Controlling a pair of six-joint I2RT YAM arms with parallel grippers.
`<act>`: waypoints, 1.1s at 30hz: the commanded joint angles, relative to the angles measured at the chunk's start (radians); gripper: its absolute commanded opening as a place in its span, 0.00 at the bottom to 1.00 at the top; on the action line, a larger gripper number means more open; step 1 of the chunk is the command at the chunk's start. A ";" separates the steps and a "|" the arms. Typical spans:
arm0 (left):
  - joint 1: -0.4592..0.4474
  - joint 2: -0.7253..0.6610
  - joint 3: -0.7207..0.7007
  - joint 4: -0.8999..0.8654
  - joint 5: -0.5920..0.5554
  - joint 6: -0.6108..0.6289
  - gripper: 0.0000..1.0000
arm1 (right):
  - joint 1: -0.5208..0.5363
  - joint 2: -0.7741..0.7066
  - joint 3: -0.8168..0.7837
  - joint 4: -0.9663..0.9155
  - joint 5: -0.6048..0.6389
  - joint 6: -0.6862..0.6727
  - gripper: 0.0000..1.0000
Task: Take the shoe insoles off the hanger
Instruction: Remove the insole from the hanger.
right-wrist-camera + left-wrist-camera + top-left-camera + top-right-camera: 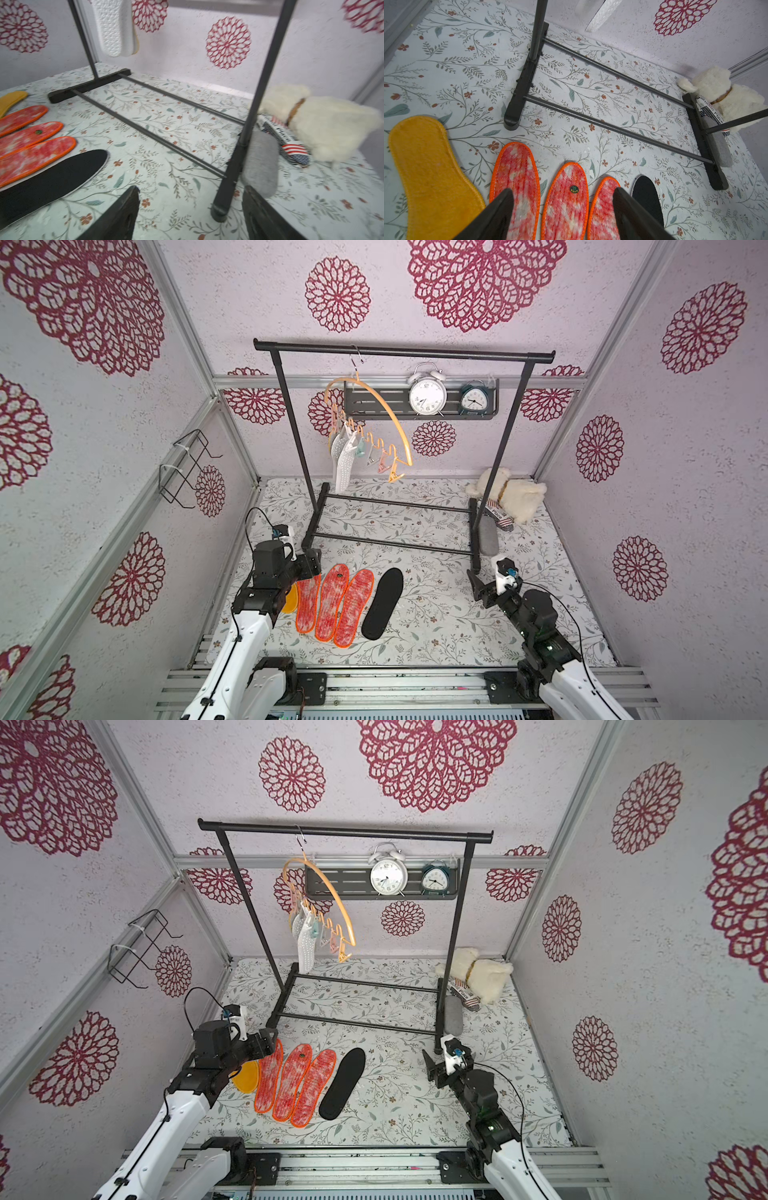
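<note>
The orange-tan hanger (395, 414) hooks onto the black rack's top bar. Insoles (344, 464) showing white dotted undersides still hang from its clothespins; the right wrist view shows them too (113, 27). Flat on the table lie three red-speckled insoles (331, 603), a black insole (383, 602) and a yellow-orange insole (429, 178). My left gripper (563, 192) hovers open above the toe ends of the red insoles, holding nothing. My right gripper (191, 189) is open and empty, low by the rack's near right foot.
The black garment rack (403, 351) stands mid-table, its foot (220, 207) just ahead of my right fingers. A grey oblong case (488, 539) and a white plush toy (511, 493) lie behind it. Two alarm clocks (427, 394) sit on a wall shelf.
</note>
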 commanded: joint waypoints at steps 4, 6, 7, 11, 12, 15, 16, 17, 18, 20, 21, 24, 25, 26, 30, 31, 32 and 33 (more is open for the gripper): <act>0.001 -0.021 -0.012 0.094 0.037 0.026 0.79 | -0.015 0.045 -0.010 -0.007 0.194 -0.024 0.82; -0.002 -0.018 -0.021 0.118 0.064 0.021 0.79 | -0.014 0.071 -0.052 0.032 0.229 0.054 0.83; -0.003 -0.015 -0.024 0.130 0.069 0.018 0.79 | -0.014 0.082 -0.062 0.051 0.256 0.096 0.84; -0.012 0.003 -0.016 0.128 0.091 0.010 0.76 | -0.014 0.109 -0.058 0.075 0.211 0.078 0.84; -0.018 0.006 -0.014 0.125 0.088 0.013 0.76 | -0.013 0.108 -0.058 0.070 0.213 0.081 0.84; -0.045 0.011 -0.014 0.123 0.072 0.026 0.75 | -0.014 0.090 -0.059 0.055 0.205 0.080 0.84; -0.054 0.012 -0.014 0.123 0.063 0.030 0.75 | -0.014 0.085 -0.061 0.054 0.201 0.079 0.84; -0.061 0.012 -0.013 0.121 0.057 0.030 0.75 | -0.014 0.084 -0.061 0.053 0.200 0.078 0.84; -0.070 0.013 -0.012 0.120 0.046 0.030 0.75 | -0.014 0.084 -0.061 0.054 0.200 0.079 0.84; -0.080 0.012 -0.011 0.117 0.036 0.024 0.75 | -0.013 0.093 -0.058 0.056 0.200 0.079 0.84; -0.084 0.014 -0.012 0.119 0.036 0.021 0.76 | -0.013 0.096 -0.058 0.056 0.200 0.079 0.84; -0.089 0.024 -0.010 0.122 0.046 0.018 0.76 | -0.014 0.106 -0.056 0.060 0.202 0.080 0.84; -0.089 0.027 -0.007 0.121 0.053 0.020 0.76 | -0.014 0.109 -0.055 0.062 0.203 0.080 0.85; -0.088 0.029 -0.006 0.128 0.070 0.019 0.76 | -0.014 0.111 -0.055 0.062 0.202 0.080 0.85; -0.088 0.083 -0.015 0.283 0.127 0.043 0.76 | -0.015 0.117 -0.053 0.064 0.200 0.080 0.85; -0.088 0.117 0.010 0.304 0.133 0.065 0.76 | -0.014 0.117 -0.053 0.064 0.199 0.080 0.85; -0.087 0.165 0.054 0.311 0.121 0.084 0.76 | -0.014 0.118 -0.053 0.063 0.197 0.080 0.85; -0.082 0.222 0.108 0.322 0.117 0.096 0.75 | -0.014 0.121 -0.052 0.065 0.195 0.079 0.85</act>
